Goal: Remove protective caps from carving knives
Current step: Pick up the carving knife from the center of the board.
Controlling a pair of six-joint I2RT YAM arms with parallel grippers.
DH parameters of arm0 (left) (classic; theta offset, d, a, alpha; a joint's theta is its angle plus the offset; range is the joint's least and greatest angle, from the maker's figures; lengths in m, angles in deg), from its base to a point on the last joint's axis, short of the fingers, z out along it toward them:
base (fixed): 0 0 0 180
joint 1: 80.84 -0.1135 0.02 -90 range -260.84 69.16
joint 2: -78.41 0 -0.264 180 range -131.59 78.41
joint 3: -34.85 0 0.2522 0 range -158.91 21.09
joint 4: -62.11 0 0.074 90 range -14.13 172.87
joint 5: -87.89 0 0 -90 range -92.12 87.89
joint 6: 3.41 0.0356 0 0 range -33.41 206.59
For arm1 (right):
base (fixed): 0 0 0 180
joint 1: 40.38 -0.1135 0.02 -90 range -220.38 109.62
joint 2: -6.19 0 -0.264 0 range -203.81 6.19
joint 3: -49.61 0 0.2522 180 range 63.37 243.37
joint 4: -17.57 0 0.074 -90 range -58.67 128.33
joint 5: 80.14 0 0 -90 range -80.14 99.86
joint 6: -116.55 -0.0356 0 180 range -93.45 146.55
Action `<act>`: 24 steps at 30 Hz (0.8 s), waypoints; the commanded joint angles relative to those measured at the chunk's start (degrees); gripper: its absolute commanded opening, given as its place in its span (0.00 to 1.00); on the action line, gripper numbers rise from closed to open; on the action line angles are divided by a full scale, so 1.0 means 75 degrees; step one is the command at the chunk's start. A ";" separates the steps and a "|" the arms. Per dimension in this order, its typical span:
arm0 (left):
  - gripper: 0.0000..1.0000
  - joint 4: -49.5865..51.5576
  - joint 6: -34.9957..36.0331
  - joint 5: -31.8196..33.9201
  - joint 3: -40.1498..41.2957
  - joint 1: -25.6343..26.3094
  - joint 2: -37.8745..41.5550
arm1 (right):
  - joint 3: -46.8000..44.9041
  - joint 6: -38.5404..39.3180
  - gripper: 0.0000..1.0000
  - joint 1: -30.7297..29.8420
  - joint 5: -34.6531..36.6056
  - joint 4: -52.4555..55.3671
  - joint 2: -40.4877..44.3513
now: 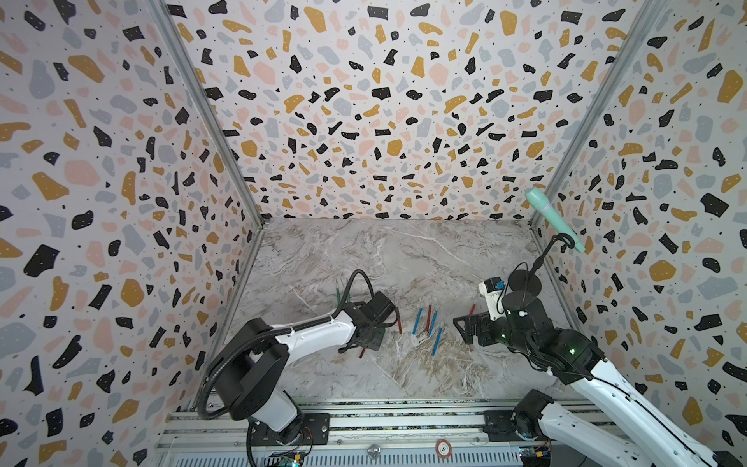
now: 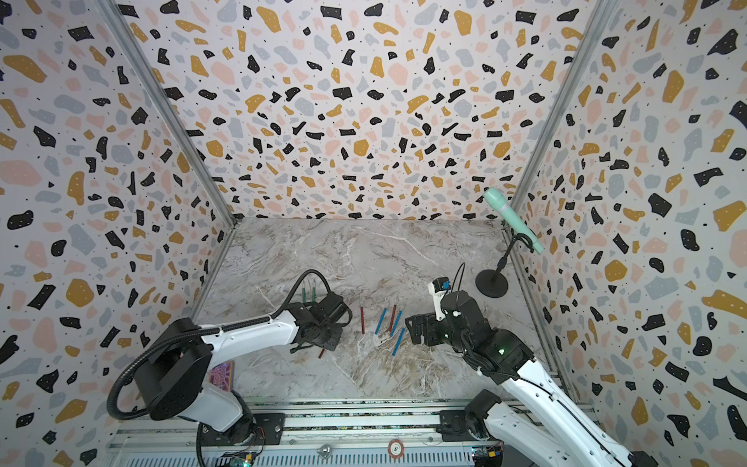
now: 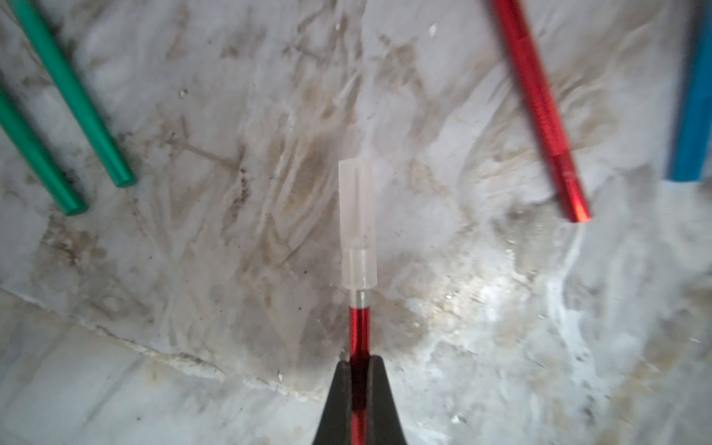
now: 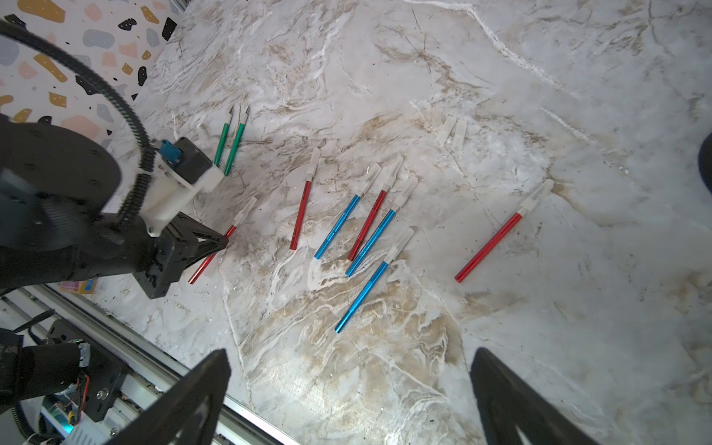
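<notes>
**Left arm pinches a red knife, cap on; the right arm has to do the pull**

The left gripper is closed down tight on the shaft of a red knife. It grips mid-shaft, with the tail end sticking out behind the fingers in the right wrist view. The translucent cap sits fully on the tip and points away from the gripper. I can't tell whether the knife is lifted clear of the marble table.

The right gripper is spread wide and holds nothing. It hangs above the table, well apart from the held knife.

Six more capped knives, red and blue, lie between the two arms. Two green knives near the left arm show bare blades. Two loose caps lie farther back.

To do this step well, my judgement:
- Keep the left grip firm and the shaft steady.
- Bring the right fingers onto the cap only, not the silver collar.
- Pull straight along the shaft axis; a sideways tug could bend the blade or twist the knife in the grip.
- The cap looks slick and narrow, so centre it between the pads before closing.
- Drop it by the loose caps.
</notes>
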 commanded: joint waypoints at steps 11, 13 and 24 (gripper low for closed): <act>0.00 -0.1326 -0.0176 -0.0826 0.0300 0.0561 0.1499 | 0.0861 -0.0931 0.97 -0.0005 -0.1093 -0.1255 -0.1382; 0.00 -0.1465 -0.0285 -0.0792 0.0318 0.0658 0.1508 | 0.1072 -0.1020 0.96 -0.0005 -0.1161 -0.1496 -0.1705; 0.00 -0.1798 -0.0617 -0.0648 0.0334 0.1122 0.1526 | 0.1775 -0.1813 0.87 -0.0369 -0.1118 -0.2404 -0.3350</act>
